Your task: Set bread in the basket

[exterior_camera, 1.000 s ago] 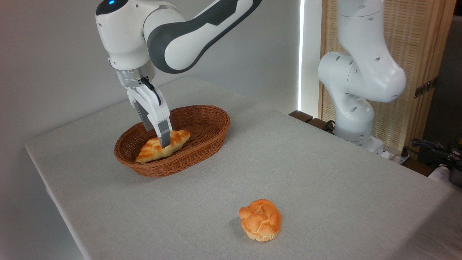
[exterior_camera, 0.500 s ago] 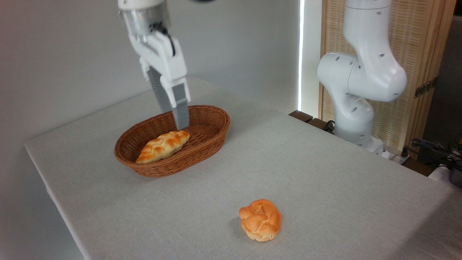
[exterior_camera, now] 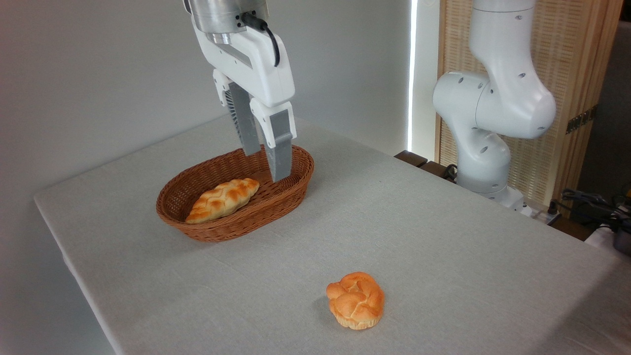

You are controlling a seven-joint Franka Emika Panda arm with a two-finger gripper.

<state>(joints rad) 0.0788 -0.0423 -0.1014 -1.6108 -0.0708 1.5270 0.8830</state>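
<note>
Since the bread (exterior_camera: pixel 223 199) lies inside the basket (exterior_camera: pixel 276 197), toward its left half, you can judge the placing done. Its long axis runs from lower left to upper right, along the basket's length. Your end effector (exterior_camera: pixel 266 165) hangs up and to the right of the loaf, fingers parted, holding nothing. A round bun (exterior_camera: pixel 356 300) sits well apart on the desk (exterior_camera: pixel 443 236).

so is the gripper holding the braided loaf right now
No, the gripper hangs open and empty above the wicker basket, where the braided loaf lies.
</note>
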